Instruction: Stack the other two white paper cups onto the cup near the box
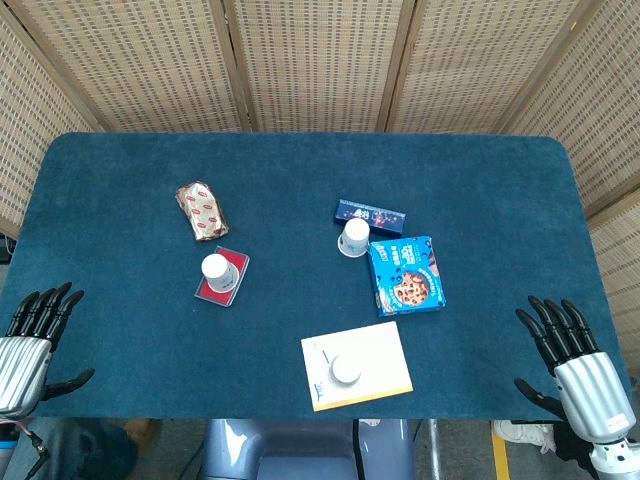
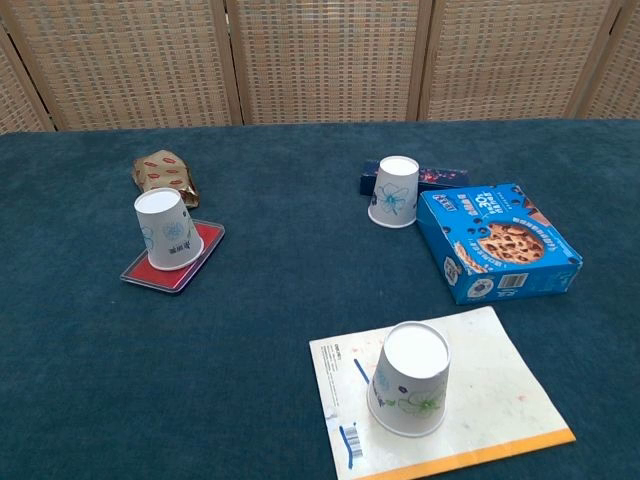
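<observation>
Three white paper cups stand upside down on the blue table. One cup (image 1: 354,237) (image 2: 395,192) stands beside the blue cookie box (image 1: 407,275) (image 2: 497,240). Another cup (image 1: 217,270) (image 2: 167,229) rests on a red card (image 1: 223,277) (image 2: 176,260) at the left. The third cup (image 1: 345,370) (image 2: 410,379) sits on a white sheet with a yellow edge (image 1: 357,366) (image 2: 440,400) near the front. My left hand (image 1: 30,340) and right hand (image 1: 575,360) hover at the table's front corners, fingers spread, holding nothing; only the head view shows them.
A wrapped snack packet (image 1: 202,211) (image 2: 165,174) lies behind the left cup. A slim dark blue box (image 1: 370,214) (image 2: 425,177) lies behind the cup near the cookie box. Wicker screens stand behind the table.
</observation>
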Robot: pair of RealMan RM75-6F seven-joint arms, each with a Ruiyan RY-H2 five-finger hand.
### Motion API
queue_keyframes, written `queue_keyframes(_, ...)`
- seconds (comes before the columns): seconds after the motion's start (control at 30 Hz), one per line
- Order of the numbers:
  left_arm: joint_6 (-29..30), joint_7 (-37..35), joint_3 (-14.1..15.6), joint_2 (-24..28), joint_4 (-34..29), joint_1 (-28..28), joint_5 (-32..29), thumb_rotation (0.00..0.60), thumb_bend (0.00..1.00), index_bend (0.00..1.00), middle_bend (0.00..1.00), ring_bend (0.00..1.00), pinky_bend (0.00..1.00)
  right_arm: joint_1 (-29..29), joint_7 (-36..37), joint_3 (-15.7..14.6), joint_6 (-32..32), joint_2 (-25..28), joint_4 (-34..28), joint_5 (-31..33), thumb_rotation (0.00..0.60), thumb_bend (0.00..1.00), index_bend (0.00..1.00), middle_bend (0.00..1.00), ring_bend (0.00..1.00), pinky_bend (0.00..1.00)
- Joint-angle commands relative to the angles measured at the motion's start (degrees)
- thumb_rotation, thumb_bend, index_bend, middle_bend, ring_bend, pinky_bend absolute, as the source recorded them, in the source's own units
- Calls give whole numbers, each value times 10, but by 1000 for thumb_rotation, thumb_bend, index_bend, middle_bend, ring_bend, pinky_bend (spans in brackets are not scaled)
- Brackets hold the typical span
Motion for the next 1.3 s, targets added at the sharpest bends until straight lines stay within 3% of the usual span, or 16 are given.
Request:
queue_keyframes(0.03, 4, 1, -1, -1, 1, 1, 3, 600, 127, 0, 0, 0, 0, -4, -13, -4, -13, 6, -11, 14, 600, 0, 39, 0, 0, 0)
queue_keyframes(0.23, 10, -1, 0, -3, 4, 4, 9, 600, 126, 0, 0, 0, 0, -2, -35, -6, -42, 21, -43, 41, 600, 0, 2, 0, 0, 0)
queue_keyframes(0.4, 12, 1, -4, -5, 4, 5, 3, 600, 126, 0, 0, 0, 0, 25, 34, -7, -50, 21, -24, 0, 600, 0, 43, 12, 0, 0)
queue_keyframes(0.67, -1, 20, -8, -14, -2, 0, -10, 600, 127, 0, 0, 0, 0, 137, 144, -23, -175, 34, -1, -76, 600, 0, 106, 140, 59, 56)
queue_keyframes(0.87, -20, 31, -18, -18, -6, -10, -40, 600, 127, 0, 0, 0, 0, 219, 148, -17, -283, 25, -24, -94, 600, 0, 168, 245, 165, 193)
queue_keyframes(1.1, -38, 39, -24, -20, -6, -19, -64, 600, 127, 0, 0, 0, 0, 284, 110, 2, -382, -11, -54, -74, 600, 83, 209, 284, 206, 228)
queue_keyframes(1.3, -51, 43, -27, -20, -6, -27, -80, 600, 127, 0, 0, 0, 0, 319, 54, 22, -461, -54, -84, -12, 600, 161, 216, 282, 212, 230)
